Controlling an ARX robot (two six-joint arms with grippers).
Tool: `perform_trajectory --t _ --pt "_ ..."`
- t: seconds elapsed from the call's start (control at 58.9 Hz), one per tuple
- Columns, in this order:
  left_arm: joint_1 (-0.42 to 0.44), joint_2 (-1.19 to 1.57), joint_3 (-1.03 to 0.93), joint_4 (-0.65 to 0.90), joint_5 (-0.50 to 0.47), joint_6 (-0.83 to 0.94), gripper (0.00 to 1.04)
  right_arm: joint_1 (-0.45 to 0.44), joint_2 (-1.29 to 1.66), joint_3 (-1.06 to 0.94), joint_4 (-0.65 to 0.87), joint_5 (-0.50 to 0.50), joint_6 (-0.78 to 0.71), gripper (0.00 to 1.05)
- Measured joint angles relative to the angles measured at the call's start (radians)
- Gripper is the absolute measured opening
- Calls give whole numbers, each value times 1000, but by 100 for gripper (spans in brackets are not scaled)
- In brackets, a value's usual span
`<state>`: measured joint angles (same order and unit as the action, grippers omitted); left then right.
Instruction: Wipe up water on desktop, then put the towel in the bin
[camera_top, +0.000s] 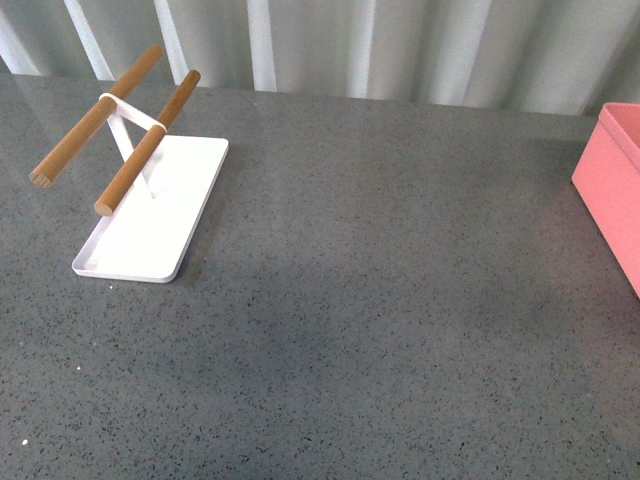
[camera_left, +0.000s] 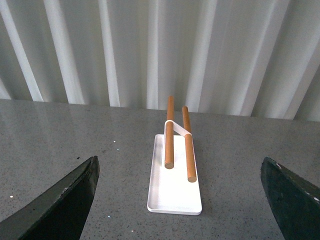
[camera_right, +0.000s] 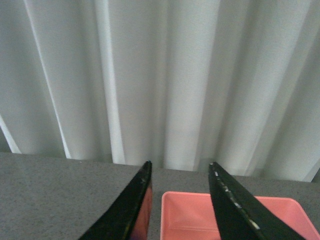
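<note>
Two sets of jaws show only in the wrist views. The left gripper (camera_left: 177, 200) is spread wide and holds nothing — beyond its gap stands the white tray (camera_left: 174, 192) with two wooden rods (camera_left: 169, 139) on the speckled worktop (camera_top: 380, 300). The right gripper (camera_right: 180, 200) is parted narrowly, also unladen, raised above the worktop — the pink bin (camera_right: 230, 217) lies just past its tips, partly hidden by them. No towel shows in any view.

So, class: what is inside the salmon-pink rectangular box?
The salmon-pink rectangular box shows only bare pink floor in the right wrist view, with no towel. The right gripper fingers cover part of it, and its nearer end is out of frame.
</note>
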<state>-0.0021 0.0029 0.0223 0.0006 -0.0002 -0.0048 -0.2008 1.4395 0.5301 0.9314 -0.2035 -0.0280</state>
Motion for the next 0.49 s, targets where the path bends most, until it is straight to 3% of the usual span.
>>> perform_trajectory --t 0.153,0.492 --pt "0 0 0 0 0 0 98 38 -92 -148 18 44 8 4" --pt "0 0 0 0 0 0 98 106 -315 -342 -8 107 11 3"
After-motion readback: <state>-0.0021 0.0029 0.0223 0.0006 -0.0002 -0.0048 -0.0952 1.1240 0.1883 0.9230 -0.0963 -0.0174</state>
